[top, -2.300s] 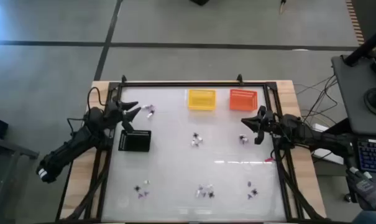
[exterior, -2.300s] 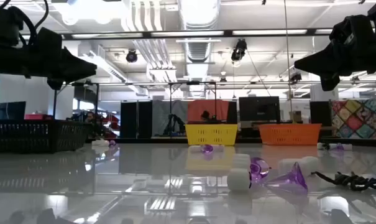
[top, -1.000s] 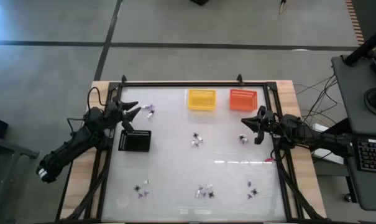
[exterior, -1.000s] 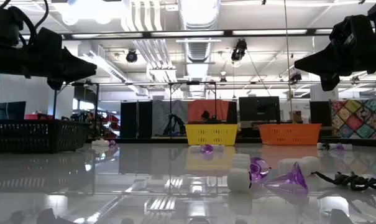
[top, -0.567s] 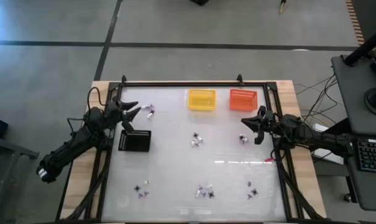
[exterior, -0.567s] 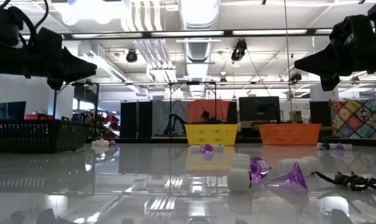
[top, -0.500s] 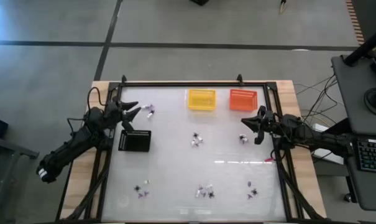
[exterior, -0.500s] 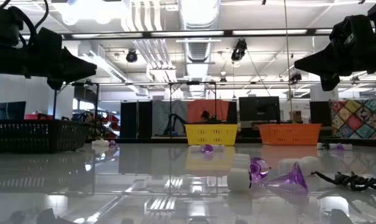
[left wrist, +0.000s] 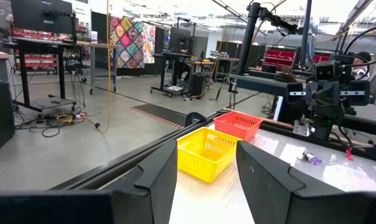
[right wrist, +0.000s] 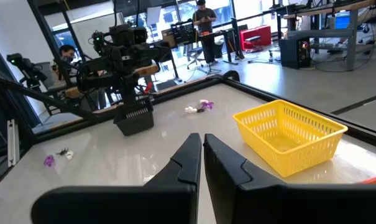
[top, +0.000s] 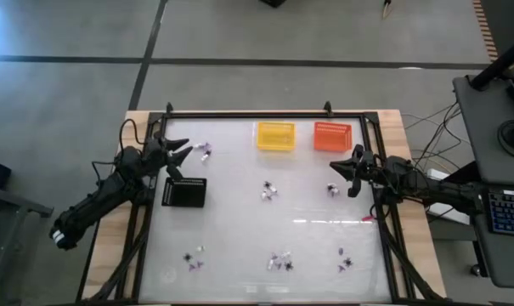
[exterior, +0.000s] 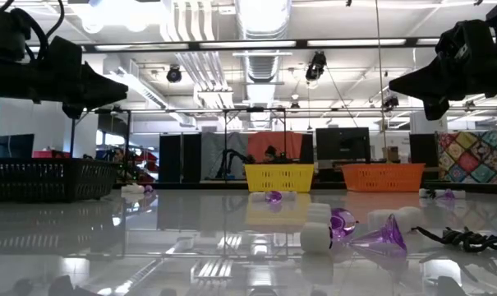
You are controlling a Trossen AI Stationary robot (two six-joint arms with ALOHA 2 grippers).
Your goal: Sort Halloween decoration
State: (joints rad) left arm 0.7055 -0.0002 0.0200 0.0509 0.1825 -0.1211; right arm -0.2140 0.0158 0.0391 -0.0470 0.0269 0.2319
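Left tool point(top: 187, 151), which I hold open just beyond the black basket point(top: 185, 193), faces my closed right tool point(top: 338, 171) across scattered Halloween decoration point(top: 269, 190) on the desk point(top: 240, 229).

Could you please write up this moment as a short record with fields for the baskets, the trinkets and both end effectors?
baskets: yellow basket and orange basket side by side at the far edge; black basket at the left
trinkets: Halloween decoration scattered in small clusters on the table, none seen in a basket
left end effector: open, empty, above the table just beyond the black basket
right end effector: shut, empty, near the orange basket
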